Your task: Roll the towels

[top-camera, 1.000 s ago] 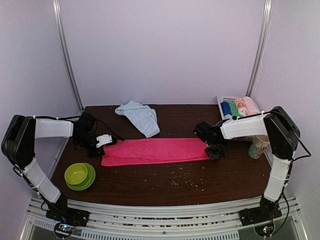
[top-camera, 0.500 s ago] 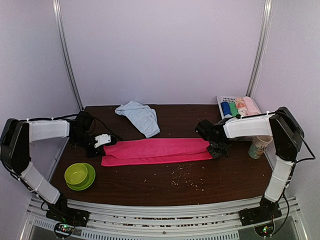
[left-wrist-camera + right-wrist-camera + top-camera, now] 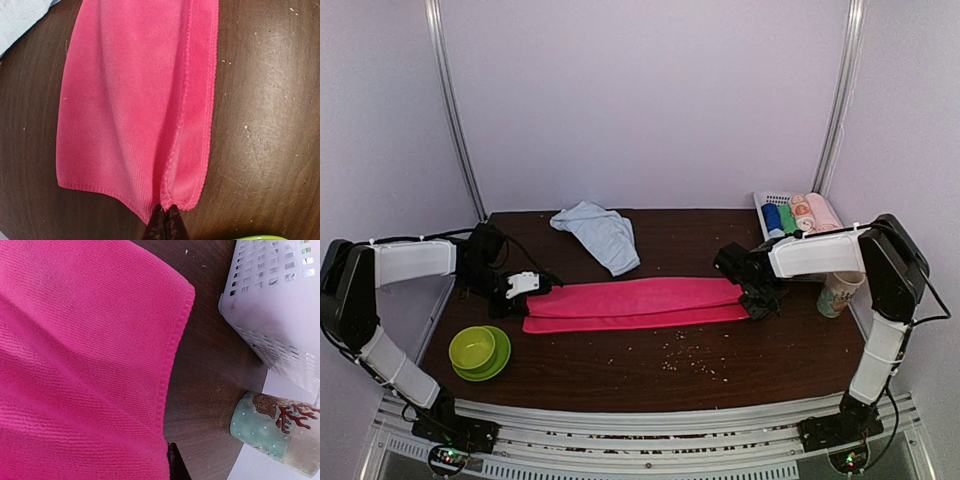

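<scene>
Now | pink towel [image 3: 635, 303]: folded lengthwise, flat | left hand [image 3: 165, 220], right hand [image 3: 172, 460]: pinching ends

Magenta towel [image 3: 635, 303] lying flat across the middle of the bench [image 3: 770, 350], folded lengthwise into a long narrow strip running left to right. Pale blue towel [image 3: 600, 232] sitting crumpled behind it, apart, toward the back.
</scene>
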`<state>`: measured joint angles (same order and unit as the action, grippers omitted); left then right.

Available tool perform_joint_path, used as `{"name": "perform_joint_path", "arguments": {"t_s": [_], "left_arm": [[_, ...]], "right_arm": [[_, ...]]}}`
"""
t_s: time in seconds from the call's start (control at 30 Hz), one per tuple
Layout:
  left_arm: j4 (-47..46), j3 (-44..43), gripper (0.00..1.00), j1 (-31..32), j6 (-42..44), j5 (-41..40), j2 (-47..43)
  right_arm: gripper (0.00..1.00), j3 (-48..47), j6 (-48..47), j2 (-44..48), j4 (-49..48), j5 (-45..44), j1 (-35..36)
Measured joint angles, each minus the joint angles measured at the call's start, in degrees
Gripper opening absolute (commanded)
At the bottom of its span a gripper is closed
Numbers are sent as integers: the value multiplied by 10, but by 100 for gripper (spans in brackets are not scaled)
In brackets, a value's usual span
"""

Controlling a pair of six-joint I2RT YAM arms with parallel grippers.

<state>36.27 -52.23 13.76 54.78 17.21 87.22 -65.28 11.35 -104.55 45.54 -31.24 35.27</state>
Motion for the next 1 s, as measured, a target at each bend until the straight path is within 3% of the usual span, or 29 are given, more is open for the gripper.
{"name": "perform_joint_path", "arguments": {"t_s": [0.4,0.63,0.83,1.0], "left_arm": [[3,0,0,0,9,-4,36],[3,0,7,0,9,-5,47],[14,-6,39,0,11,-4,52],[30,-17,74,-2,17,-4,45]], "right_arm": [[1,1,-5,0,1,3,0],[5,1,-8,-10,3,5,5],[24,1,-10,-12,10,6,10],[53,1,-13,-11,17,11,14]]}}
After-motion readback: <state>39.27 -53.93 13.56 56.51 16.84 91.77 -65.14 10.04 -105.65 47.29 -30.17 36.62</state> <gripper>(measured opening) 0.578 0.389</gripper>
